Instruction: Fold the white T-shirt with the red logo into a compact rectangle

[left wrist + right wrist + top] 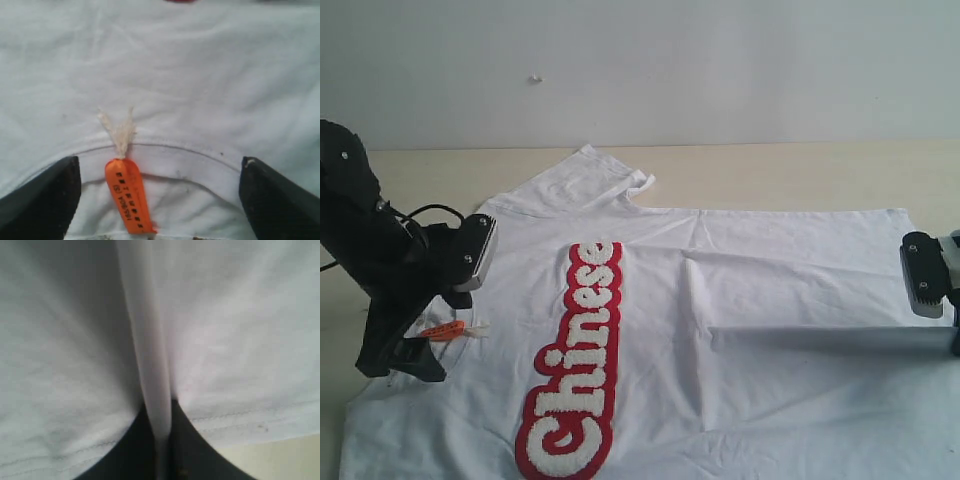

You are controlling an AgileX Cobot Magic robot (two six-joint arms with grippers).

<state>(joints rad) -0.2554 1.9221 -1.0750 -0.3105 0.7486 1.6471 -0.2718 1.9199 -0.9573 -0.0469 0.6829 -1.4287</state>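
Note:
The white T-shirt (770, 300) lies flat on the table, neck towards the left, hem towards the right. The red logo (578, 365) runs as a long band across its chest. My left gripper (415, 362) is at the neck opening and stands open (160, 200). Its dark fingers (45, 195) straddle the collar rim beside the orange neck tag (128, 196) and hold nothing. My right gripper (952, 338) is at the hem and is shut on a pinched ridge of shirt fabric (161, 440). From there a raised crease (820, 335) runs towards the chest.
The pale wooden table (800, 175) shows bare behind the shirt, backed by a white wall (720, 70). One sleeve (600, 175) points to the far side. The shirt's near part runs out of the exterior view at the bottom.

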